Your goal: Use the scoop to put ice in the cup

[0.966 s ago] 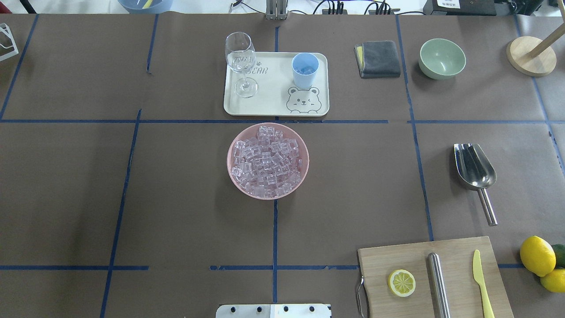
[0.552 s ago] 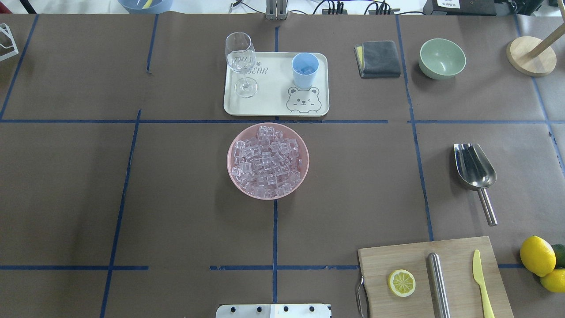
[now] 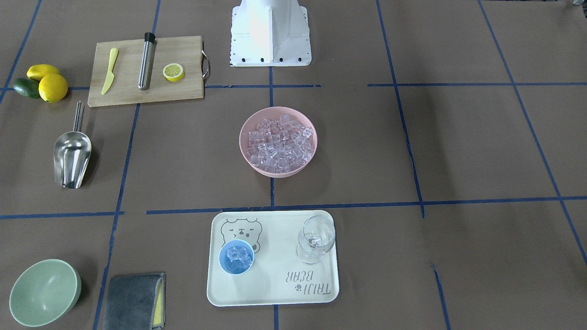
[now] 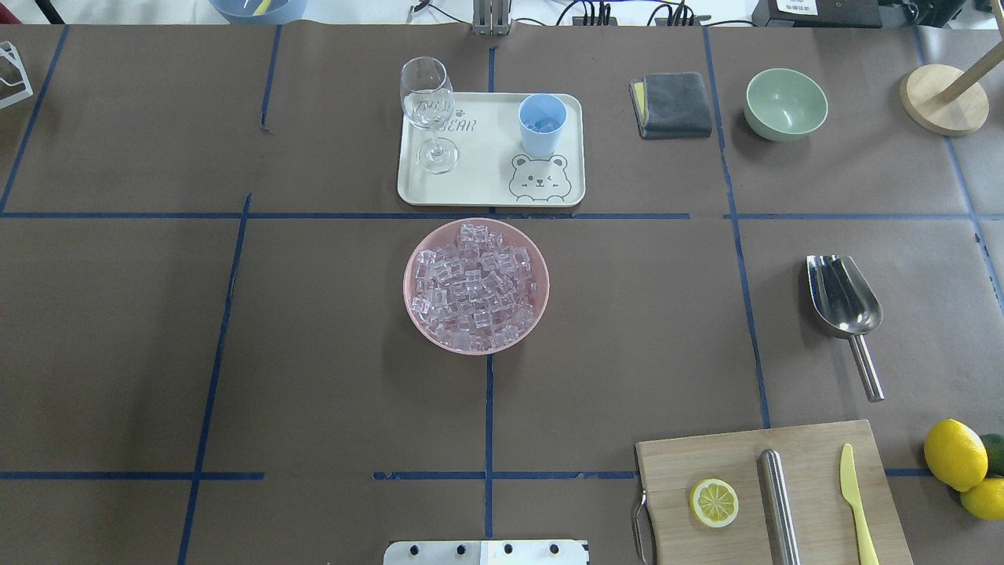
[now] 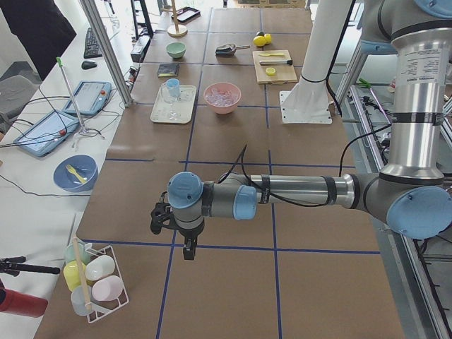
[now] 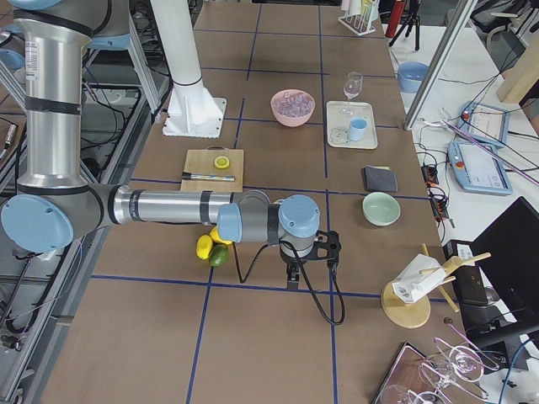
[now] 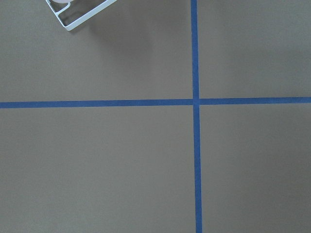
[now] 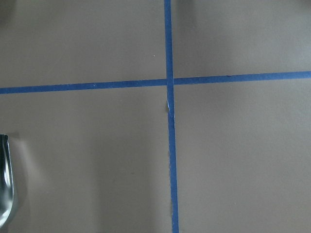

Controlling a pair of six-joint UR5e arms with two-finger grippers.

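The ice (image 4: 475, 286) is a heap of clear cubes in a pink bowl (image 4: 414, 259) at the table's middle. The light-blue cup (image 4: 542, 124) stands on a cream tray (image 4: 486, 169) behind the bowl. In the front-facing view the cup (image 3: 236, 256) holds a few cubes. The silver scoop (image 4: 845, 302) lies alone on the table at the right, handle toward the robot. The left gripper (image 5: 189, 253) hangs over bare table far to the left. The right gripper (image 6: 292, 280) hangs far to the right. I cannot tell whether either is open or shut.
A wine glass (image 4: 427, 110) stands on the tray's left. A grey cloth (image 4: 671, 104), green bowl (image 4: 785, 103) and wooden stand (image 4: 943, 98) are at the back right. A cutting board (image 4: 816, 463) and lemons (image 4: 954, 453) are at the front right. A shiny metal edge (image 8: 5, 184) shows in the right wrist view.
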